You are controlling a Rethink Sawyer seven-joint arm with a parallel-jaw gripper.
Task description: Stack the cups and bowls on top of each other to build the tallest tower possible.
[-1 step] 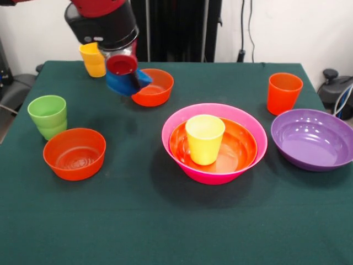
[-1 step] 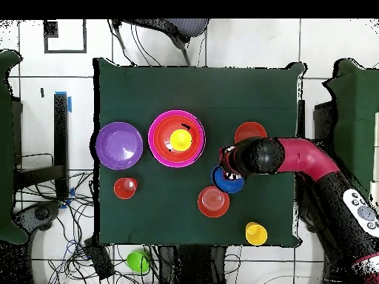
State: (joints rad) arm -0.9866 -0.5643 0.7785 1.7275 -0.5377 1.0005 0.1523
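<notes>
At upper left of the front view, the tool (image 1: 126, 70) grips the small blue bowl (image 1: 122, 84), tilted and lifted beside a small orange bowl (image 1: 154, 87). At centre, the tower (image 1: 214, 142) stands on the green bench (image 1: 165, 221): pink bowl, orange bowl, yellow cup.

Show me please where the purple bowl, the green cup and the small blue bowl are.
purple bowl (image 1: 312, 138): front view, on its inner floor.
green cup (image 1: 47, 115): front view, on its side wall.
small blue bowl (image 1: 120, 84): front view, on its outer wall, under the arm.
</notes>
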